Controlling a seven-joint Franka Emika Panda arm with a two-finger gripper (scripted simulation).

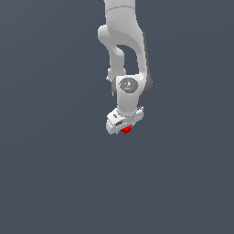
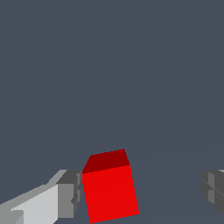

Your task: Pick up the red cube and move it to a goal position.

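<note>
Tool (image 2: 140,192) fingers were seen spread, one touching the red cube (image 2: 109,190); judged light and rigid, it should be gripped across opposite flat faces.

You're in a bare simulator scene: flat slate-grey ground (image 1: 50,183), no walls or furniture, and flat-shaded white arm (image 1: 123,41).

Exterior view looks from afar; wrist view sits close, sharing the red cube (image 1: 126,130).
</note>
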